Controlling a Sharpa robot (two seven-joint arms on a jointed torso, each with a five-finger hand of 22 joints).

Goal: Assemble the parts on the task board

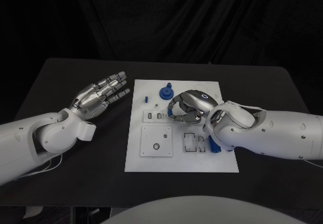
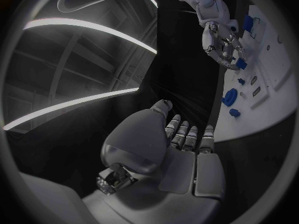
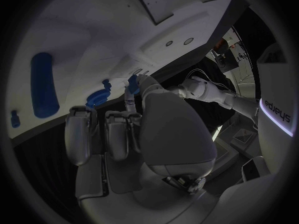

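The white task board [image 1: 181,161] lies in the middle of the black table. My right hand [image 1: 188,106] hovers over the board's far middle with fingers curled, pinching a small blue part [image 3: 129,92] between thumb and fingertip; this held part [image 2: 239,63] also shows in the left wrist view. A blue gear-like part [image 1: 166,92] stands near the board's far edge, with a small blue peg [image 1: 145,99] beside it. A blue cylinder [image 1: 214,145] lies on the board, partly under my right forearm. My left hand [image 1: 101,95] is open, left of the board.
A square inset plate [image 1: 156,140] and two narrow slots [image 1: 193,142] sit in the board's near half, with small sockets [image 1: 156,115] just beyond them. Black table [image 1: 80,177] surrounds the board on all sides. A dark curtain hangs behind.
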